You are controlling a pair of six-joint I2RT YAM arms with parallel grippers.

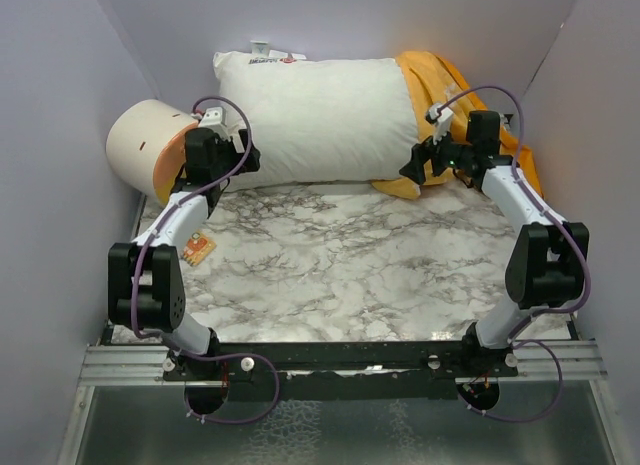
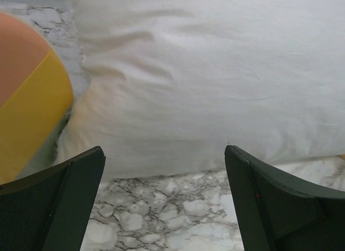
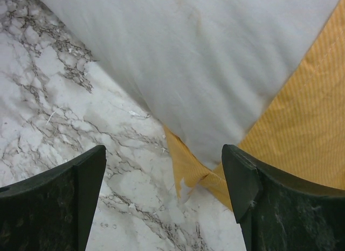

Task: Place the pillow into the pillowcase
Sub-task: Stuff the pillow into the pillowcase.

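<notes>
The white pillow [image 1: 315, 120] lies across the back of the marble table, its right end inside the orange-yellow pillowcase [image 1: 440, 85]. Its label shows at the top left edge. My left gripper [image 1: 238, 163] is open and empty at the pillow's near left corner; the left wrist view shows the pillow [image 2: 215, 73] just beyond the fingers. My right gripper [image 1: 410, 172] is open and empty at the pillowcase's near opening edge. The right wrist view shows the pillow [image 3: 205, 56] over the pillowcase hem [image 3: 188, 164], which lies between the open fingers.
A cream-and-orange cylinder [image 1: 150, 150] lies at the back left beside the left gripper, also in the left wrist view [image 2: 27, 105]. A small orange card [image 1: 198, 248] lies on the table at the left. Purple walls close in on three sides.
</notes>
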